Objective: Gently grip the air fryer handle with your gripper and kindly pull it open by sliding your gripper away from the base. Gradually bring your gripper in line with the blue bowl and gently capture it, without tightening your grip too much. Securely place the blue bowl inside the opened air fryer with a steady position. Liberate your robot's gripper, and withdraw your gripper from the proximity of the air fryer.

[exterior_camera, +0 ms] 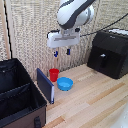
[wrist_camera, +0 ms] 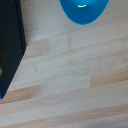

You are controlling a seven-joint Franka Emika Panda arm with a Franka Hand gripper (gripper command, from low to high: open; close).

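Nearest the exterior camera, a black fabric case (exterior_camera: 20, 95) with open compartments, on the wooden table (exterior_camera: 95, 100). Just beyond the case, leaning against it, a flat dark-blue panel (exterior_camera: 45, 85). Right beside the panel, toward the exterior view's right, the blue bowl (exterior_camera: 64, 83), resting on the table; touching or nearly touching it behind, a red cup (exterior_camera: 54, 74). Above the bowl and cup, well clear of both, the gripper (exterior_camera: 62, 51), fingers spread apart and holding nothing. In the wrist view, only part of the blue bowl (wrist_camera: 84, 11) at the frame edge, so not centred under the hand. Farthest back, well apart from the bowl toward the exterior view's right, the air fryer (exterior_camera: 108, 54), drawer apparently shut, the air fryer handle (exterior_camera: 102, 60) untouched.

Risks, judged from here: reaching for the bowl first, with no open drawer to receive it; clipping the cup on descent because of its closeness; squeezing the rim too hard and flipping the bowl.
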